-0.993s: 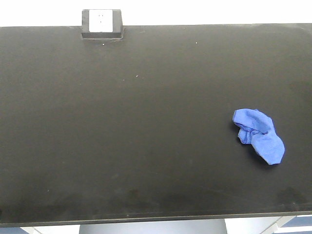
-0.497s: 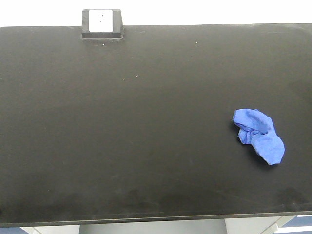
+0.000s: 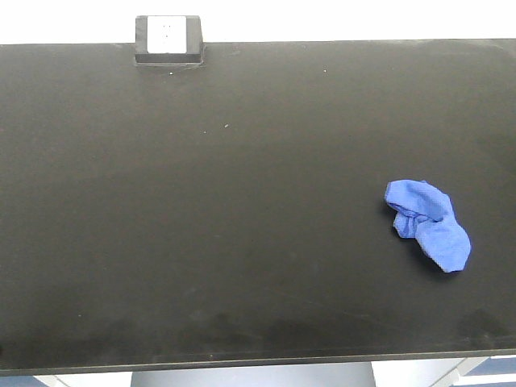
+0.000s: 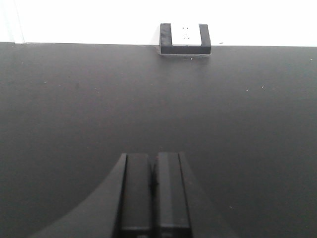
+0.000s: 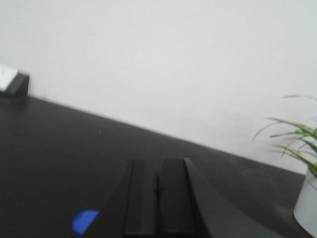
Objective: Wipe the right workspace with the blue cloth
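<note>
Blue cloth [image 3: 427, 223] lies unmoved, just left of the right fingers [image 5: 157, 198]. Both pairs stay pressed together; grasping hasn't begun.

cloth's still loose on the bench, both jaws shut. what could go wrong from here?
1. The right gripper is shut; if it comes down unopened, it will likely push the blue cloth instead of grasping it.
2. The cloth is bunched, so a pinch may catch only one fold, leaving little wiping contact.
3. A potted plant stands at the right; a wide sweep could hit it.
</note>
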`<state>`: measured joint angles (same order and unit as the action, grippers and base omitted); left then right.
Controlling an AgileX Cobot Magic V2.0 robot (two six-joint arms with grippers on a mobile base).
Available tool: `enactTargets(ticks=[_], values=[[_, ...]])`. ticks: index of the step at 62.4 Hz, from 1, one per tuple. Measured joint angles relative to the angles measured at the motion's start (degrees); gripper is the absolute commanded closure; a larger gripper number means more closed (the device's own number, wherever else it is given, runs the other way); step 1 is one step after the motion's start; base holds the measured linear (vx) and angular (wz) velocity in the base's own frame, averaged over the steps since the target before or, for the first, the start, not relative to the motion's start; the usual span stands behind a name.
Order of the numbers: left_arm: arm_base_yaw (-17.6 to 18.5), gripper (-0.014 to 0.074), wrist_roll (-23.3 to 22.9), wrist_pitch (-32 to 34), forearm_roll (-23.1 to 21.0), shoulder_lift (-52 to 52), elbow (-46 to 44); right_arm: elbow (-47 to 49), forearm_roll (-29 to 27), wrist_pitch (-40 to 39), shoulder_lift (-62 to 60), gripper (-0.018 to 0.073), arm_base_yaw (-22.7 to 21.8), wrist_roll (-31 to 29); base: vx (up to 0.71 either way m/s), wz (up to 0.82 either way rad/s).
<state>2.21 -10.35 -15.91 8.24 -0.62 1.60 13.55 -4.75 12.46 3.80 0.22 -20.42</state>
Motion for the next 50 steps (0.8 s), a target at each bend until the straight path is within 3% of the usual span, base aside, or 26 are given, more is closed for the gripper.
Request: enactTargets(ticks=[12,32,50], values=[[0.0,0.0602,0.0,0.0,0.0,0.0,0.0,-12.9,-0.8,-6.5,-4.4,0.0567,0.0,0.0,0.0,0.0],[0.0,0.0602,0.0,0.0,0.0,0.0,0.0,-15.3,-3.2,7.6,-4.4,0.0567,0.0,0.0,0.0,0.0],[0.0,0.0602,0.0,0.0,0.0,0.0,0.0,-15.4,-4.1,7.7,-4.4,0.0567,0.0,0.4,0.0,0.0]])
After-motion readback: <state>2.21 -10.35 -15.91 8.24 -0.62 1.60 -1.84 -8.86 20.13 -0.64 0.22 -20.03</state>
